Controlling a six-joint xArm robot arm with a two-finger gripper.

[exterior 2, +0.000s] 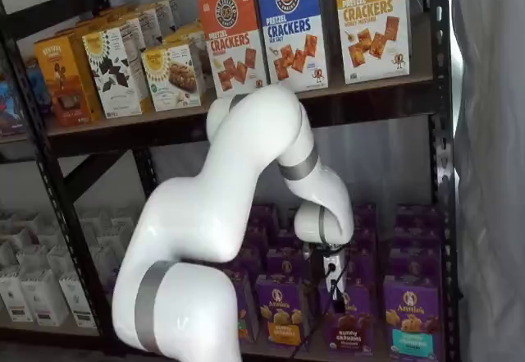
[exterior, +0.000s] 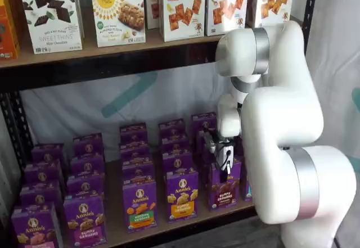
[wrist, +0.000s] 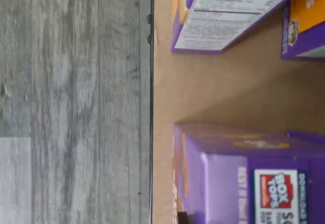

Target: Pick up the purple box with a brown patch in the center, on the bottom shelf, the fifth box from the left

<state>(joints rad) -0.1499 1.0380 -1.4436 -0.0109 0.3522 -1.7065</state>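
Observation:
The purple box point(exterior: 224, 190) stands upright at the front of its row on the bottom shelf point(exterior: 163, 229), with brown snacks pictured mid-front. It also shows as the purple box point(exterior 2: 349, 325). My gripper point(exterior: 226, 166) hangs straight down at the front of this box. In both shelf views its black fingers point(exterior 2: 335, 295) reach down past the box's upper edge. No gap between them shows, and I cannot tell whether they are closed on the carton. The wrist view looks down on the tan shelf board point(wrist: 223, 92) with purple cartons on either side of a bare strip.
Other purple cartons stand close beside it, one with an orange band point(exterior: 181, 194) and one with a green band point(exterior: 139, 203), with more rows behind. Cracker boxes point(exterior: 183, 6) fill the higher shelf. The grey plank floor point(wrist: 71, 102) lies beyond the shelf's black front edge point(wrist: 152, 102).

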